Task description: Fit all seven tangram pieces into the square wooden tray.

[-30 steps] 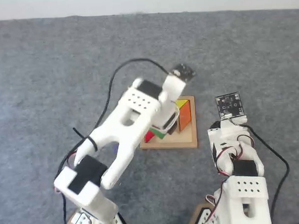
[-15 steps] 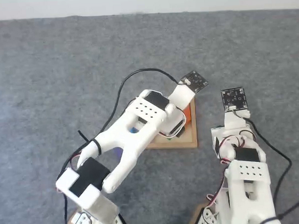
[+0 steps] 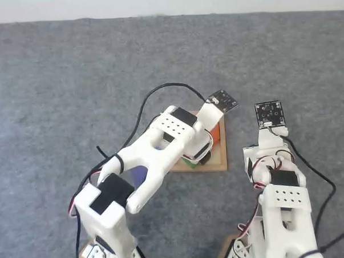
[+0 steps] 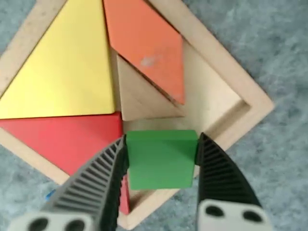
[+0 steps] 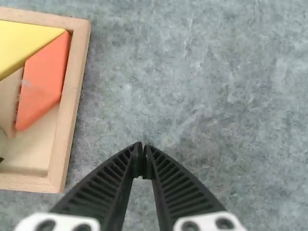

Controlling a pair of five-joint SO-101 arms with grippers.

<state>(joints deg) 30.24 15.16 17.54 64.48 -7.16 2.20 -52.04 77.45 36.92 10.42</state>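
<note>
Green piece (image 4: 161, 161), clamped in left pincer (image 4: 162, 140), sits diagonal to tray (image 4: 216, 50).

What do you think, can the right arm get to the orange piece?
Probably yes. The right gripper rests shut over the carpet beside the tray, and the orange piece lies bare near that rim.

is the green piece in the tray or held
Held: the fingers of the left gripper clamp the green piece over a bare corner of the tray. Whether it touches the floor, cannot tell.
</note>
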